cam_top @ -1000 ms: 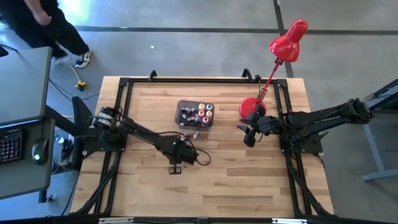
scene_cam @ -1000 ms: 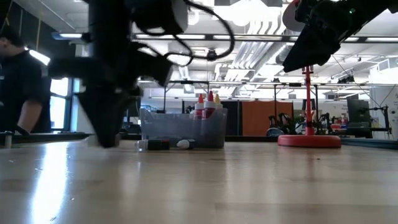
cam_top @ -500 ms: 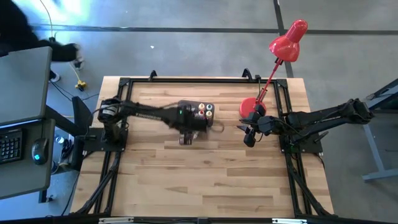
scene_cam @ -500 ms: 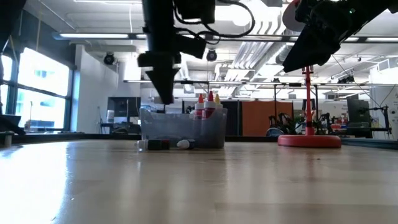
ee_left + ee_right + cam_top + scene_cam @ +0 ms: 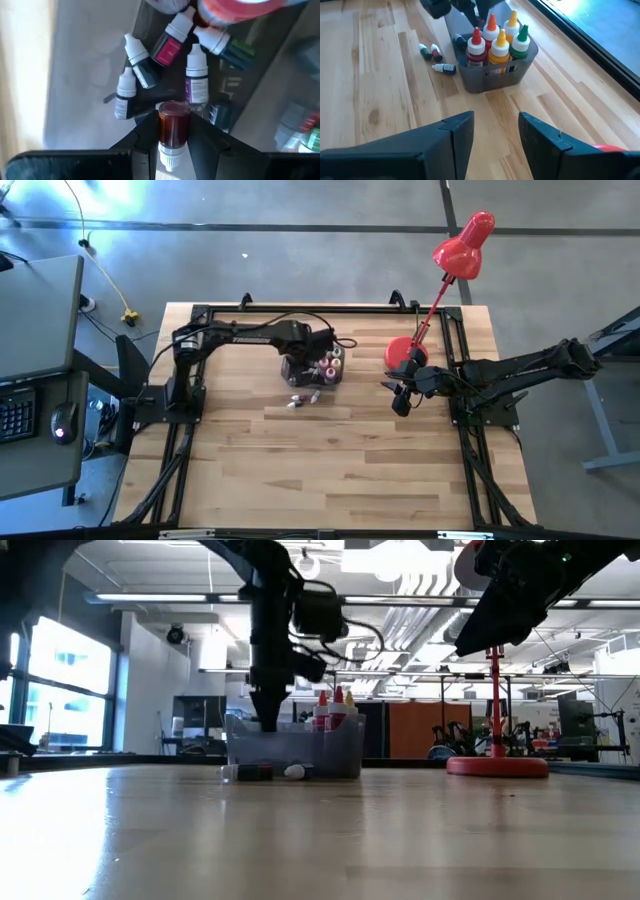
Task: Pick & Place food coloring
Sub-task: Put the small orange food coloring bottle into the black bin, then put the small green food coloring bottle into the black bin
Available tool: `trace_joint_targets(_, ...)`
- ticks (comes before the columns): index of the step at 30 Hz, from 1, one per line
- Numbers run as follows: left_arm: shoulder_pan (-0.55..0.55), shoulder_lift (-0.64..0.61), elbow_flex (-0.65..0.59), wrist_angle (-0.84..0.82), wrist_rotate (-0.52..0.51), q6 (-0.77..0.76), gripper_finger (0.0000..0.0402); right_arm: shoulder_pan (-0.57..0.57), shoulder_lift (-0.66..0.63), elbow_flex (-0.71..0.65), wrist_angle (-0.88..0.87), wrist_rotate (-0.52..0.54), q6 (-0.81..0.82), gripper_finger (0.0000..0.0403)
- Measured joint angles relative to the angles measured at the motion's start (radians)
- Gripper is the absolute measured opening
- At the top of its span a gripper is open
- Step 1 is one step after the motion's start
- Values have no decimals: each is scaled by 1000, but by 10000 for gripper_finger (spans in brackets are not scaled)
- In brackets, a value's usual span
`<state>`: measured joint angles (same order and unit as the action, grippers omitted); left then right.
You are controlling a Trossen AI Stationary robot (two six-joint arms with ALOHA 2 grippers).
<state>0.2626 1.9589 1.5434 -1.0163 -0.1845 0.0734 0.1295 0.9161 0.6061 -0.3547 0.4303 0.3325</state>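
1. Since a second ago the left arm has swung from the middle of the table up to the dark grey bin point(image 5: 312, 369), and the person at the far left of the room has gone from view.
2. Now the left gripper point(image 5: 173, 145) hangs over the left part of the bin, its two dark fingers clenched on a small bottle of dark red food coloring point(image 5: 173, 132) with a white tip, held above the bin's inside.
3. Below it, on the bin floor, small dropper bottles point(image 5: 150, 65) lie on their sides: one with a dark label, one pink, one purple, one with a green label, and a further one beside the dark one.
4. At the other end of the bin stand taller squeeze bottles point(image 5: 496, 40) upright and close together, with red, orange, yellow and green tops.
5. Three small bottles point(image 5: 433, 56) lie on the wooden table point(image 5: 340, 470) just beside the bin, outside it, on its near side in the high view.
6. Well apart to the right, the right gripper point(image 5: 492, 132) hovers above the table near the base of the red desk lamp point(image 5: 405, 352), fingers parted and holding nothing.
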Motion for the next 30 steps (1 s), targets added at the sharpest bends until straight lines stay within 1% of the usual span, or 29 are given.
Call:
trace_joint_targets(3,-1,20,0,-3,1,0,80,0,0,0,-1,0,0,149)
trace_joint_targets(5,-1,32,1,12,19,-7,87,0,0,0,-1,0,0,149)
trace_joint_targets(8,-1,44,0,19,40,-18,111,0,0,0,-1,0,0,149)
trace_joint_targets(14,-1,43,0,26,26,-18,168,0,0,0,1,-19,0,149)
trace_joint_targets(18,-1,43,1,4,41,-26,181,0,0,0,1,-19,0,149)
trace_joint_targets(24,-9,43,80,-131,116,-30,183,0,0,0,1,-19,0,149)
trace_joint_targets(30,-58,42,221,-310,112,-48,183,0,0,0,1,-19,0,149)
